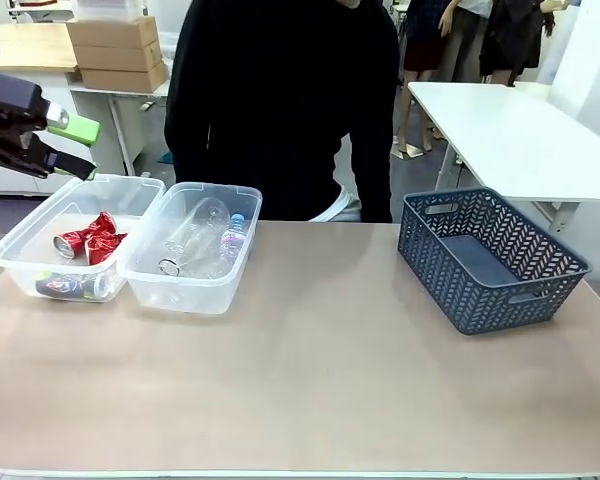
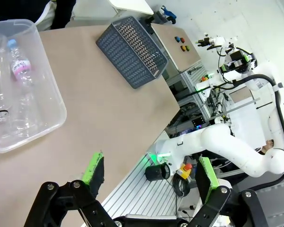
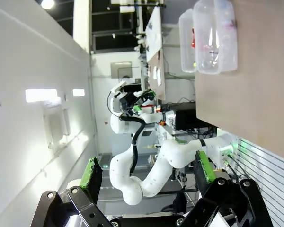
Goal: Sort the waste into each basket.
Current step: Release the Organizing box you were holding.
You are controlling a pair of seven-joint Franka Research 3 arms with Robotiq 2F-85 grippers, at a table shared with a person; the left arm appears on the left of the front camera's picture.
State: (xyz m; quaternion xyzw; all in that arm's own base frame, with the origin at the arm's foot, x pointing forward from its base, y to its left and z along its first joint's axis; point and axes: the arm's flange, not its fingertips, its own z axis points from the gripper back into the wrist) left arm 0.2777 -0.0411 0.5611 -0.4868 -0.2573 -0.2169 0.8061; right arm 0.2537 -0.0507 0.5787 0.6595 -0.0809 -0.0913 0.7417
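Clear, colourless plastic everywhere on the left side of the tan matte tabletop (image 1: 310,380): two rectangular tubs with rounded corners and rolled rims, parked side by side and touching, long axes running from the near edge toward the person in the black top (image 1: 280,100) at the far side. Left tub (image 1: 25,255) held the crumpled metal stuff: two crushed red cans (image 1: 95,238) lying on their sides, shiny and creased, with a darker crushed silver can (image 1: 70,286) nearer the front wall, long axis running across the tub. Right tub (image 1: 205,290) held the see-through stuff: a clear plastic bottle with a blue cap and pink label (image 1: 230,238), cap pointing to the far side, lying along the tub's length, plus a larger clear plastic bottle (image 1: 185,240) tipped on its side beside it, mouth toward the near end. Same bottle (image 2: 18,66) seen from the left wrist, flat on the tub floor.

Over on the right, well apart, a dark blue-grey lattice-sided basket (image 1: 500,290), set at an angle.

Left gripper (image 1: 75,140) hung up above and just behind the left tub, black fingers with green pads spread wide, clamped on nothing; all waste sat below and forward of it. Right gripper (image 3: 149,175) also spread wide with nothing between the pads, aimed off the table, tubs far off.
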